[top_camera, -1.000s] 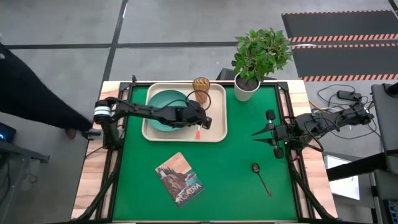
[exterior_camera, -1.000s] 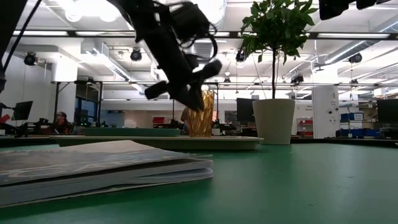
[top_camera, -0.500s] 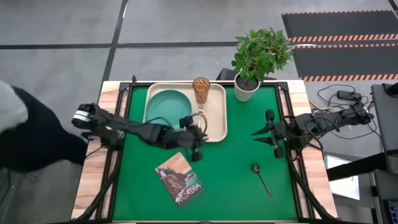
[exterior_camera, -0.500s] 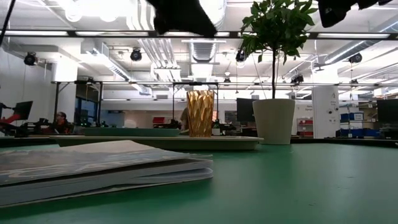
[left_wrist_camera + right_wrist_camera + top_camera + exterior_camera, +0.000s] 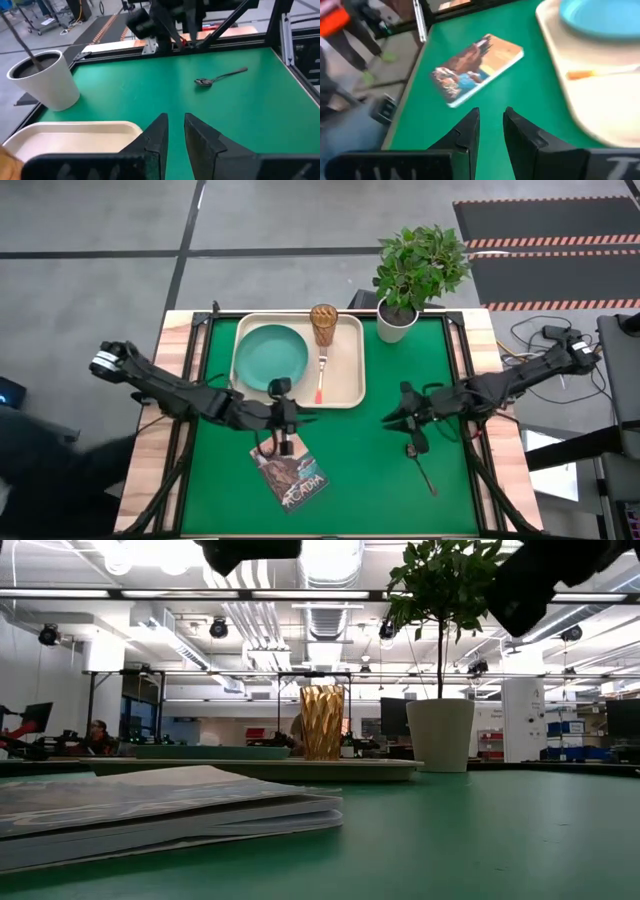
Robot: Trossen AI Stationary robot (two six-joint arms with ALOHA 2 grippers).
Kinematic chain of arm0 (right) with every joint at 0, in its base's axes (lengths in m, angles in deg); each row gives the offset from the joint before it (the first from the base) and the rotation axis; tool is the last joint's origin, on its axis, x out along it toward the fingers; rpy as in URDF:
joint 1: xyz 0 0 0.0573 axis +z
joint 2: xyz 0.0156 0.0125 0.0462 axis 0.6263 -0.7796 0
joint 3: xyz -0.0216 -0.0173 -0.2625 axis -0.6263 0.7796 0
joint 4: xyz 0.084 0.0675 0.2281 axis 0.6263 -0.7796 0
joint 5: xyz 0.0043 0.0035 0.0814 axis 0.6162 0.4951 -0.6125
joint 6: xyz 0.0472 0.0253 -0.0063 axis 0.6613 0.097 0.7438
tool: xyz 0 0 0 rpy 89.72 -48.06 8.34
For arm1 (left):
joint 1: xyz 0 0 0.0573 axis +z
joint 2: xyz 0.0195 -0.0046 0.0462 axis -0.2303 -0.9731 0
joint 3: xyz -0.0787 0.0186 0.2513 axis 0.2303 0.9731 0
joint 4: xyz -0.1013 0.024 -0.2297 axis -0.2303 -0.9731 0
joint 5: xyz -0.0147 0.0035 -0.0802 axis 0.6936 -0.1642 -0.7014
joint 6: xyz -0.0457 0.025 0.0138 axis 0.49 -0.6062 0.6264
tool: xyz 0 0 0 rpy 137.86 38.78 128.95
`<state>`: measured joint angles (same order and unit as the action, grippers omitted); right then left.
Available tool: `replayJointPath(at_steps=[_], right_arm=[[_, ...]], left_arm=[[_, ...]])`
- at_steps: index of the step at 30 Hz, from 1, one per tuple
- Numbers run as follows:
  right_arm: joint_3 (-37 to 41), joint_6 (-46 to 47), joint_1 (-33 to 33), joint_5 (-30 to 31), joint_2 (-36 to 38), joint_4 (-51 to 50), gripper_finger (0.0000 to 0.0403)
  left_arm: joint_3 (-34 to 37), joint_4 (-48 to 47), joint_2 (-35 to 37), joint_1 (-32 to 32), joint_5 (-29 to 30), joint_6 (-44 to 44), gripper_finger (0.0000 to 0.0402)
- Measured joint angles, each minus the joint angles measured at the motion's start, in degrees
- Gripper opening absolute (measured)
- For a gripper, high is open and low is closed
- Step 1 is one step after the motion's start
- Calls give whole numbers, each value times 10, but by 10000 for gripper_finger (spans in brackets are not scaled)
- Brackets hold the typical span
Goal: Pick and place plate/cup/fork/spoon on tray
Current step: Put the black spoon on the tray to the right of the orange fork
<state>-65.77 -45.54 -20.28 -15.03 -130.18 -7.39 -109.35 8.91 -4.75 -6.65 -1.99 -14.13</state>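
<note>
The cream tray (image 5: 348, 385) lies at the far middle of the green mat. On it are the teal plate (image 5: 272, 357), the amber ribbed cup (image 5: 323, 323) and the orange-handled fork (image 5: 321, 380), lying flat. The dark spoon (image 5: 420, 465) lies on the mat at the near right and also shows in the left wrist view (image 5: 220, 77). My left gripper (image 5: 300, 418) is open and empty, just near of the tray, over the book's far edge. My right gripper (image 5: 388, 420) is partly open and empty, above the mat just far-left of the spoon's bowl.
A picture book (image 5: 289, 468) lies on the mat near of the tray. A white pot with a green plant (image 5: 397, 320) stands at the tray's far right. Bare mat lies between the tray and the spoon.
My left gripper has drawn back from over the tray toward the near edge, leaving the fork lying on the tray. My right gripper has moved toward the table's left and a little near, toward the spoon.
</note>
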Motion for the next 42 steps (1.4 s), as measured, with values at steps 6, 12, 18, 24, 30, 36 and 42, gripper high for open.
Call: replayJointPath(at_steps=[6,12,18,24,30,36,42], right_arm=[[-32,180,18,-57,-70,-50,75],[-80,383,54,-83,-119,-219,73],[-125,579,127,-100,-172,-362,64],[-141,676,199,-109,-232,-377,60],[-147,734,217,-108,-289,-386,89],[-147,734,218,-108,-342,-386,128],[-147,740,219,-110,-381,-383,134]], left_arm=[[51,2,61,0,0,1,44],[81,1,102,0,0,4,44],[89,0,114,0,0,4,44],[89,-1,113,0,0,-12,44],[89,0,121,0,0,-43,44],[89,1,125,0,0,-42,44],[89,-1,125,0,-2,-41,44]])
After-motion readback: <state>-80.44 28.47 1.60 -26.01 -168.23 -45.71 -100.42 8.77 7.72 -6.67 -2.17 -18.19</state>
